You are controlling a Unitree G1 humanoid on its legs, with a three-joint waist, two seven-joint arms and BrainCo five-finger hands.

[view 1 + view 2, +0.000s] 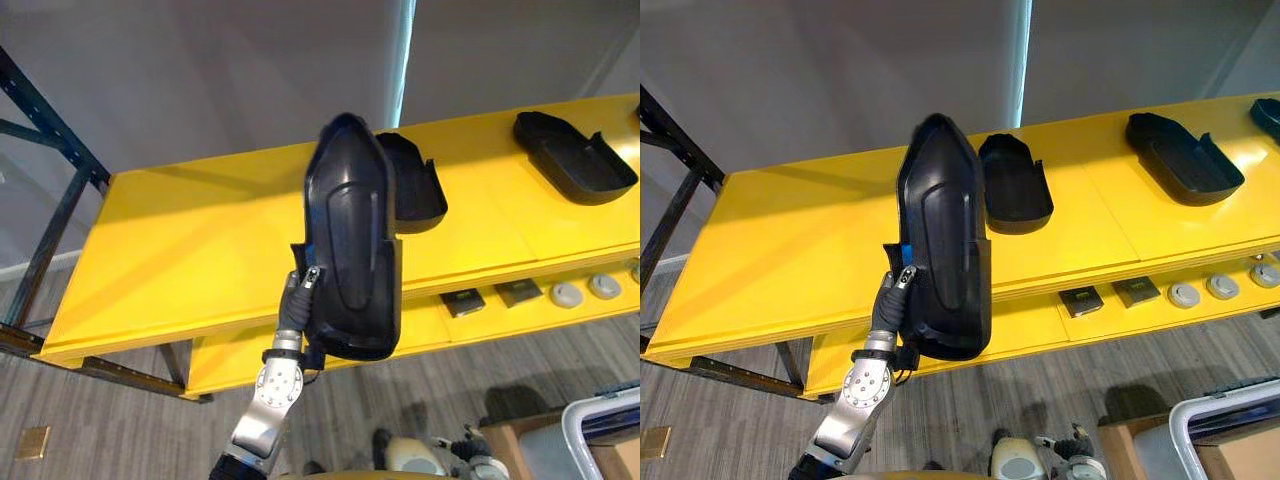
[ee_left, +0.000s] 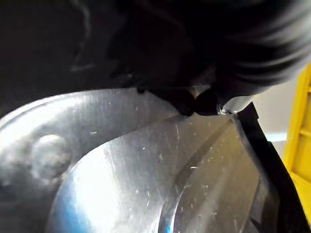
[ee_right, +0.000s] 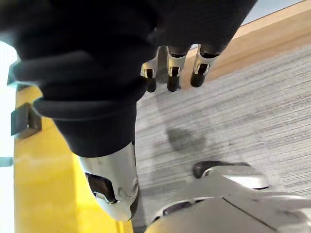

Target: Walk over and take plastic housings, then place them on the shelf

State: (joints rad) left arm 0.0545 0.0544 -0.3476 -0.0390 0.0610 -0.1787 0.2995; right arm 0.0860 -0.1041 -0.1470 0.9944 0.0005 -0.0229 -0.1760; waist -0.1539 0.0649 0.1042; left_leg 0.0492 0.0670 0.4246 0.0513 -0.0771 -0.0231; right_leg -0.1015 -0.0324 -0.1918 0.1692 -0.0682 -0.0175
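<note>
My left hand (image 1: 303,300) is shut on the left side edge of a long black plastic housing (image 1: 350,240) and holds it upright above the front of the yellow shelf top (image 1: 200,240). Close behind it a second black housing (image 1: 415,185) lies on the shelf. A third housing (image 1: 575,155) lies farther right, and the tip of one more housing (image 1: 1268,112) shows at the right edge. My right hand (image 3: 172,73) hangs over the grey floor with its fingers relaxed and nothing in them.
The lower yellow shelf carries small dark square parts (image 1: 463,300) and grey round parts (image 1: 566,294). A dark metal rack frame (image 1: 50,230) stands at the left end. A grey-rimmed bin (image 1: 600,430) sits on the floor at lower right.
</note>
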